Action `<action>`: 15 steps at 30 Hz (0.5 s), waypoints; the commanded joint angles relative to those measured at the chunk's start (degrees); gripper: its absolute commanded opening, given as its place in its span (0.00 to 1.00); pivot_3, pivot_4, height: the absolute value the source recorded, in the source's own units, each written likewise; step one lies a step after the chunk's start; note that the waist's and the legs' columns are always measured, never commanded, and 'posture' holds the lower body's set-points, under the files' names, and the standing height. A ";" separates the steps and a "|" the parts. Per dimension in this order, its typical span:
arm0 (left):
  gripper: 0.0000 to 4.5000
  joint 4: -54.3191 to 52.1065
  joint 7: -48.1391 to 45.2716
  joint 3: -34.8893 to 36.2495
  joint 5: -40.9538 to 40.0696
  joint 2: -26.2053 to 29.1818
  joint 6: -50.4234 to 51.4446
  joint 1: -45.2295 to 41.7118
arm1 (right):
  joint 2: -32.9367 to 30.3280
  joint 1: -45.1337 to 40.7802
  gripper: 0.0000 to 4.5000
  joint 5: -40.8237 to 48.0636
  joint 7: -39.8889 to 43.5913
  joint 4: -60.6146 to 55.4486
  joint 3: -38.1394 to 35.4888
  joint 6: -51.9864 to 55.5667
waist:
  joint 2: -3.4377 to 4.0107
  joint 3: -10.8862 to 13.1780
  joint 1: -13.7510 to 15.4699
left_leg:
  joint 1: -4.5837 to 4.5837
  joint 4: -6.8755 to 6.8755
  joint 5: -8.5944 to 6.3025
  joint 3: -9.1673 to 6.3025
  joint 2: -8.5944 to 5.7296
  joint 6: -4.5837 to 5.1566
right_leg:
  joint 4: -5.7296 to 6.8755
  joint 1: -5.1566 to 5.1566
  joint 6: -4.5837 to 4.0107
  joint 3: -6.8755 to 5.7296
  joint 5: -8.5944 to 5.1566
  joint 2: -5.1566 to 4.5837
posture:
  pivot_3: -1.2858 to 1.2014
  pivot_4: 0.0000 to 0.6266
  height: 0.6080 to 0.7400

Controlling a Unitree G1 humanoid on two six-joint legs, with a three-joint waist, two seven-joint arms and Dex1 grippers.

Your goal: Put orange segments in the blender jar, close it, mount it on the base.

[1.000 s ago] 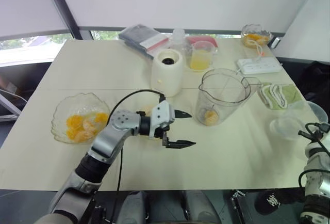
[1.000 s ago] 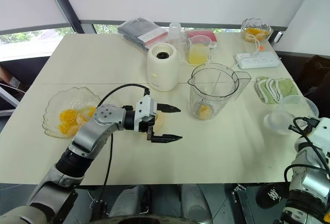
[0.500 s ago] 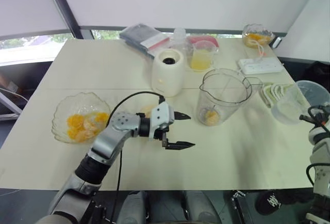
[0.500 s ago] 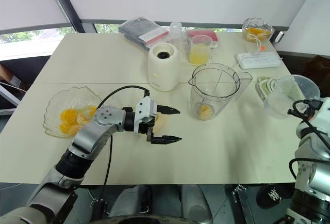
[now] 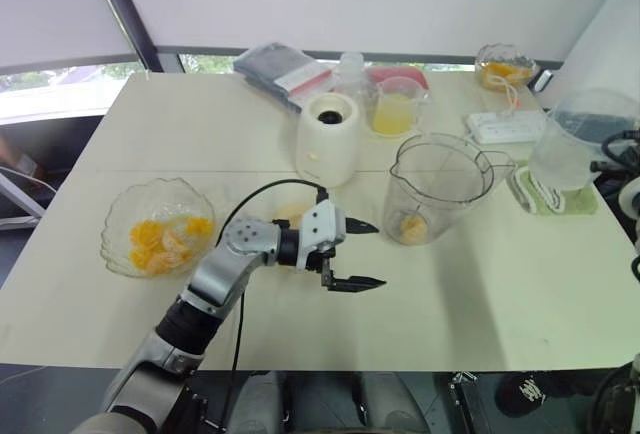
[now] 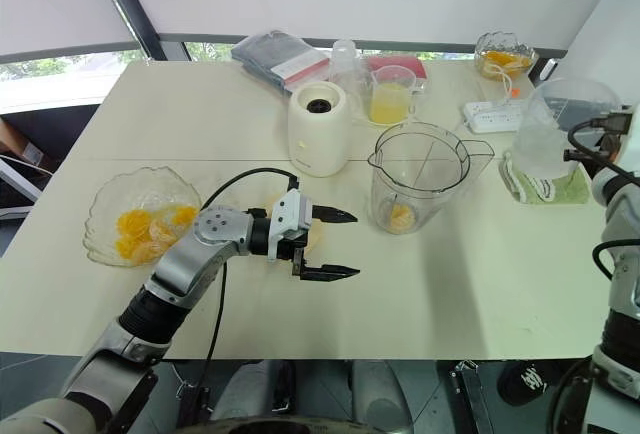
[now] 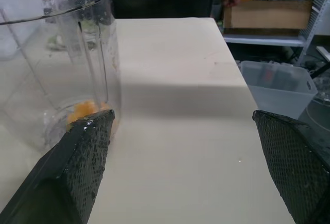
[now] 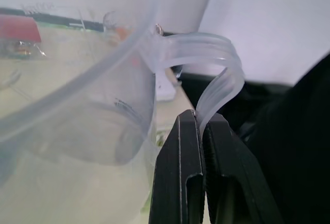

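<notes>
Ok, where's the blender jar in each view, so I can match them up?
Left eye: jar right of centre, beside the base.
Right eye: jar right of centre, beside the base.
Left wrist: jar fills the left side, behind one finger.
Right wrist: can't make it out.
Shared landmark: orange segments in its bottom.

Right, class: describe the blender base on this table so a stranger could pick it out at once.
Start at the table's far half, near its middle. The base stands upright there, beside a cup of yellow juice. It is the one opaque cream-white cylinder with a dark round socket on top; its neighbours are clear.
</notes>
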 commanded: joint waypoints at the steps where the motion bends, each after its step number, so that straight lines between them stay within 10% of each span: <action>1: 1.00 -0.13 0.14 -0.07 0.20 -0.59 -2.04 0.32 | -2.65 -2.08 0.01 -1.69 1.43 -4.14 -0.23 -0.19 | 0.00 0.00 0.25 | -0.02 -0.02 0.00 0.00 0.01 0.00 | 0.00 -0.04 0.02 0.00 0.01 0.02 | 0.52 0.24 1.00; 15: 1.00 0.93 0.00 0.03 0.14 -1.51 -2.63 0.65 | -4.13 -4.15 0.01 -4.44 3.90 -13.76 0.45 5.22 | 0.01 -0.01 0.49 | -0.30 -0.04 0.00 0.01 0.00 -0.01 | 0.03 -0.35 0.03 -0.01 0.02 -0.01 | 0.52 0.24 1.00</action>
